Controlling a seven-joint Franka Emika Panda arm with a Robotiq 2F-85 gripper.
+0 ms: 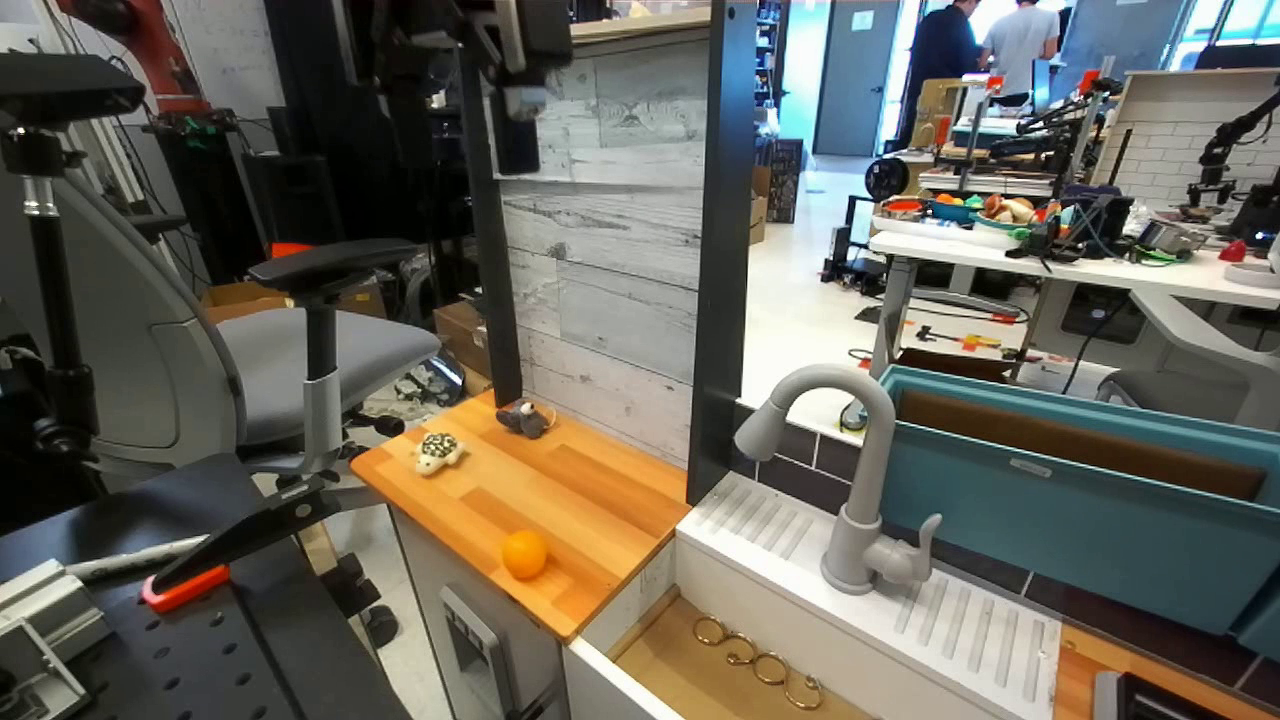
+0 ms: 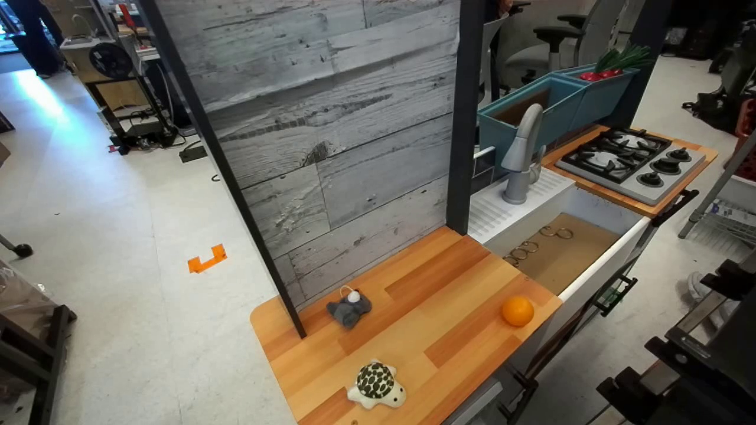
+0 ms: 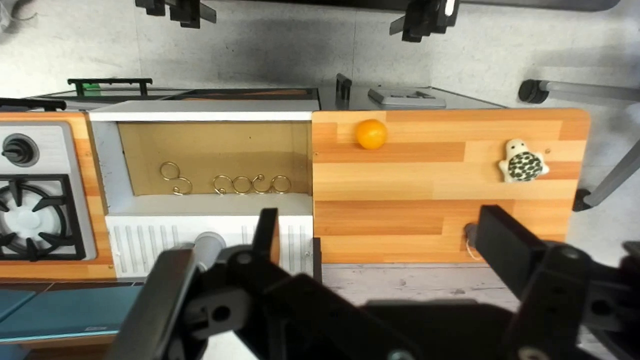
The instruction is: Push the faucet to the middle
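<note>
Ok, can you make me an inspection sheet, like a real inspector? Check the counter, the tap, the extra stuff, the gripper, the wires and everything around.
Surface: wooden counter, beside the white sink.
Job's things: grey faucet upright on the sink's back ledge; spout turned toward the counter, not the middle.
Clutter: orange ball, turtle toy and small grey toy on the counter; gold loops in the sink.
Gripper: open, above the counter, holding nothing.
Cables: dark cable under the background desk.
Surroundings: stove, blue planter, grey chair; two people in the back.
</note>
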